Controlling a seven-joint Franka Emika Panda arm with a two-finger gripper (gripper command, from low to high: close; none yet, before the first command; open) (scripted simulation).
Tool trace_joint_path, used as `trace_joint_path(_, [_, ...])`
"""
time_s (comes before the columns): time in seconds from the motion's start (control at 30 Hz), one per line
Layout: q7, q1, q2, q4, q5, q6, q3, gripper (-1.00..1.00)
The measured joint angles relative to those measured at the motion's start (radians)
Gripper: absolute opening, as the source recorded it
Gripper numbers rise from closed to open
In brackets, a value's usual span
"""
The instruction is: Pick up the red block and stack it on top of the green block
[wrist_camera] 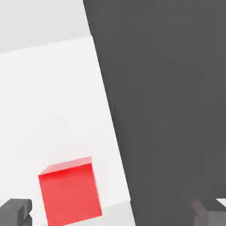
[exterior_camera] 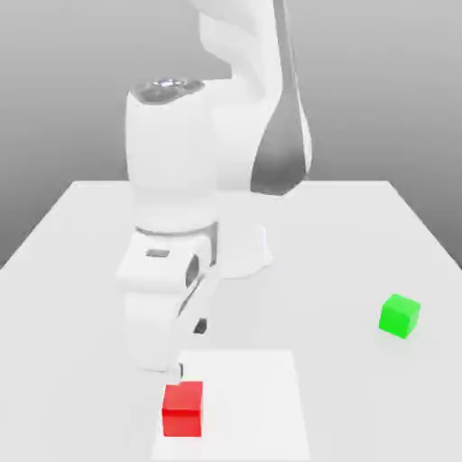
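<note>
1. White is most of what I see: a matte white table [exterior_camera: 361, 235] with a brighter white square patch [exterior_camera: 253, 397] near its front edge, and the white arm [exterior_camera: 171, 180] standing over the middle.
2. Grey backdrop sits behind the table; in the hand view a dark grey area lies beside the white surface.
3. The arm's bulky wrist housing hangs low in the exterior view, just behind the red block [exterior_camera: 183, 408]; it hides most of the claw from that camera.
4. The claw [wrist_camera: 112, 212] is spread wide: in the hand view I see 1 dark fingertip [wrist_camera: 15, 211] at one edge of the picture and the other at the opposite edge, with a broad gap between them.
5. Nothing is pinched between the fingers.
6. The red block rests flat on the bright patch, near the patch's corner toward the exterior view's left.
7. In the hand view the red block [wrist_camera: 70, 192] sits just beside 1 fingertip, well off the middle of the gap; whether they touch I cannot tell.
8. The green block [exterior_camera: 400, 316] sits on the table toward the exterior view's right, well apart from the red block and from the arm, with bare table between them.
</note>
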Motion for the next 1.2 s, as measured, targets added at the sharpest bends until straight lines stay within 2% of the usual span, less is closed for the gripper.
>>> trace_joint_path(0.07, [-0.084, -0.013, 0.049, -0.011, 0.012, 0.024, 0.009, 0.0])
trace_joint_path(0.23, [-0.216, -0.098, 0.221, 0.012, 0.146, 0.152, 0.12, 0.0])
trace_joint_path(0.27, [-0.232, -0.116, 0.248, 0.017, 0.166, 0.173, 0.142, -1.0])
trace_joint_path(0.5, [-0.235, -0.116, 0.25, 0.018, 0.17, 0.172, 0.143, -1.0])
trace_joint_path(0.63, [-0.151, -0.068, 0.127, -0.006, 0.056, 0.078, 0.071, -1.0])
trace_joint_path(0.7, [-0.098, -0.038, 0.065, -0.023, 0.006, 0.037, 0.068, -1.0])
trace_joint_path(0.8, [-0.011, 0.052, 0.007, -0.059, -0.023, 0.017, 0.132, -1.0])
trace_joint_path(1.07, [0.222, 0.402, -0.129, -0.164, -0.067, -0.008, 0.301, -1.0])
trace_joint_path(1.2, [0.341, 0.517, -0.196, -0.217, -0.09, -0.02, 0.394, -1.0])
